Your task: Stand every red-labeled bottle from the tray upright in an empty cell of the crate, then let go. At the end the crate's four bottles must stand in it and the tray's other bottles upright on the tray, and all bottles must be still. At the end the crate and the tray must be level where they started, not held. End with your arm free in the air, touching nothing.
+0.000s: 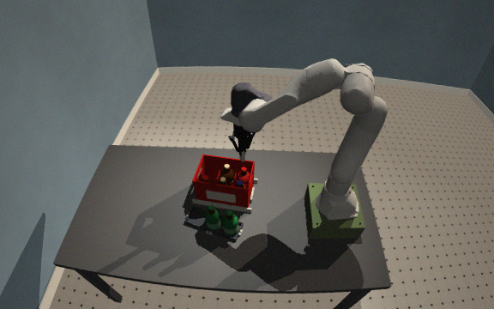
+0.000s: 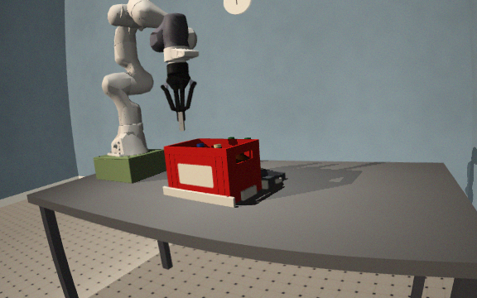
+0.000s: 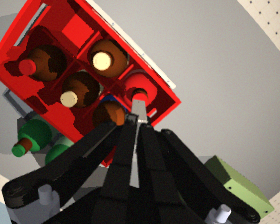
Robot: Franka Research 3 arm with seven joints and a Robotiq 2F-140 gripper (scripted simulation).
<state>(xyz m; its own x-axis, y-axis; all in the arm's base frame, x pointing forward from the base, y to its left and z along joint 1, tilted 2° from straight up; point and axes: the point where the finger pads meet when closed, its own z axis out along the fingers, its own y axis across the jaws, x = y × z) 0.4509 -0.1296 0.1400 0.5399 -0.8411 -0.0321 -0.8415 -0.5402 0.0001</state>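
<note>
The jaws (image 1: 243,158) (image 2: 181,129) are hanging above the red crate (image 1: 221,190) (image 2: 197,171) (image 3: 167,111), pressed together with nothing between them. Inside the crate, a red bottle (image 1: 243,175) (image 3: 141,86) is standing in a corner cell, beside a brown bottle with a cream cap (image 1: 227,172) (image 3: 109,57). Three more bottles are occupying other cells: one red-capped, one cream-capped and one blue-capped. Two green bottles are standing upright on the dark tray (image 1: 192,222) (image 2: 285,177), which is resting on the tabletop (image 1: 144,184) (image 2: 346,215) beside the crate. Whether any label is red, the views are leaving unclear.
</note>
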